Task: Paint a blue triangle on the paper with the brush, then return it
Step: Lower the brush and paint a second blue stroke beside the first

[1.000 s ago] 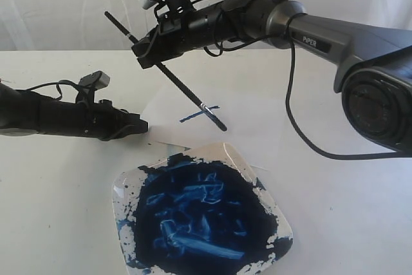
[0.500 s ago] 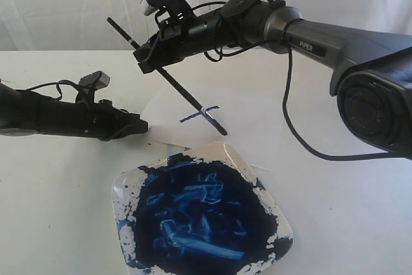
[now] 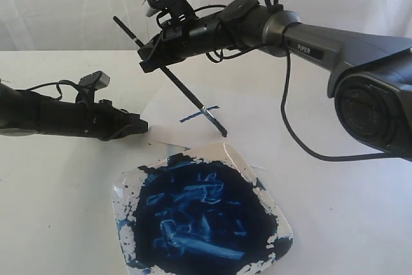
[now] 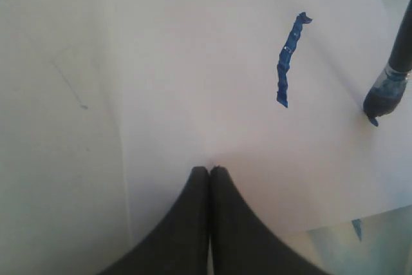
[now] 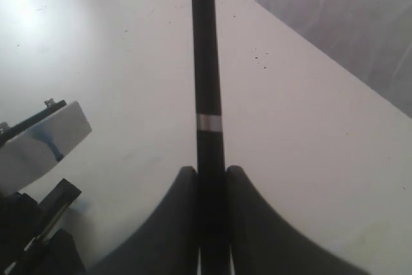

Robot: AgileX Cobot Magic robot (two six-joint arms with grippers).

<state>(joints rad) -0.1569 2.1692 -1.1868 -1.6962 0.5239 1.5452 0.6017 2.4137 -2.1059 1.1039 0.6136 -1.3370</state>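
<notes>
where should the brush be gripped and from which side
The bare black handle of the brush, well above the ferrule, jaws across the thin shaft, as the right gripper has it. Come from the side, square to its slant: the bristles are wet and blue, down by the paper.

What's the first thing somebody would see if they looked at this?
The big white dish smeared with dark-blue paint, closest to the camera, grabs the eye first. Behind it, the right gripper holds a long black brush slanted down, its tip at the paper beside one short blue stroke.
</notes>
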